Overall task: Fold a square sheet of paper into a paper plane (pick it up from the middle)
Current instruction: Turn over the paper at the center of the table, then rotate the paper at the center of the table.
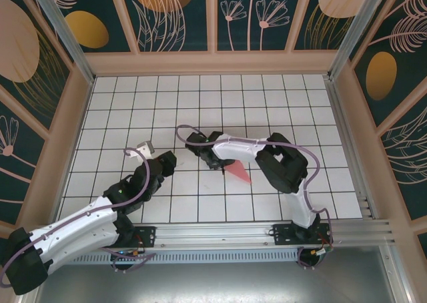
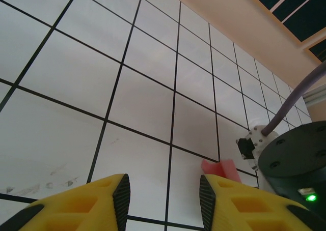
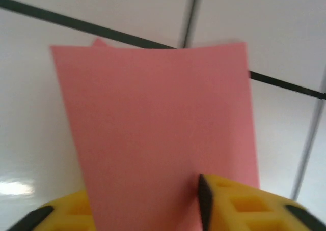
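Note:
The pink-red sheet of paper (image 1: 239,173), folded into a narrow pointed shape, lies on the white grid table just under my right arm. In the right wrist view the paper (image 3: 153,114) stands close in front of the camera, rising between the fingers of my right gripper (image 3: 142,200). It hides most of the left finger, and the right finger's pad (image 3: 204,203) sits in front of it; the jaws stand apart. My left gripper (image 2: 162,190) is open with only bare tiles between its fingers. A corner of the paper (image 2: 220,168) shows just past its right finger. From above, the left gripper (image 1: 167,161) is about two tiles left of the right gripper (image 1: 219,164).
The right arm's wrist and cable (image 2: 293,154) crowd the right side of the left wrist view. Wooden walls (image 1: 213,63) enclose the tiled table (image 1: 200,96) on three sides, and an aluminium rail (image 1: 253,233) with both arm bases runs along the near edge.

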